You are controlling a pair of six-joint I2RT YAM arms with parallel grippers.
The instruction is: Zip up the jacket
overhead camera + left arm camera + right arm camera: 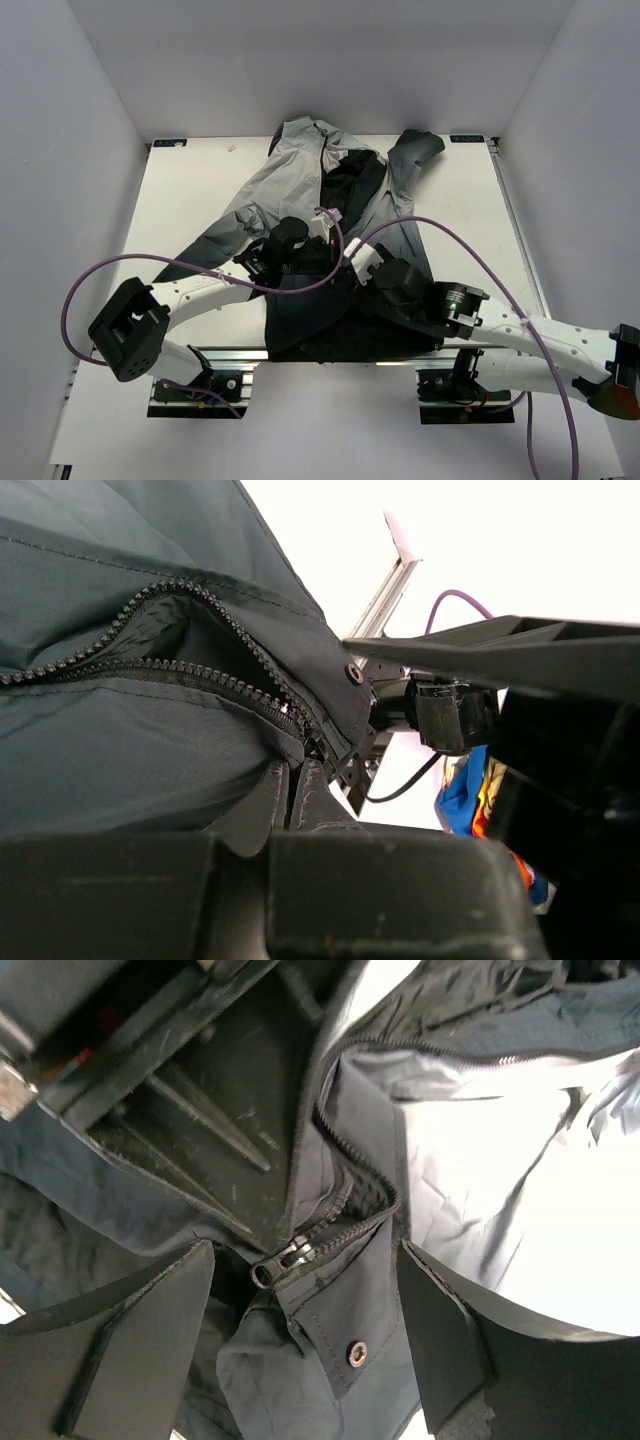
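Currently | left claw clenched on jacket hem | right claw released, straddling slider | risk: closing off-centre pinches fabric, misses slider

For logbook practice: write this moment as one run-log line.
left gripper shut on jacket | right gripper open, straddling zipper slider | jacket mostly unzipped

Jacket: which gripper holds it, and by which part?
The left gripper pinches the jacket at its hem, at the foot of the zipper; the right gripper straddles the slider, open, holding nothing.
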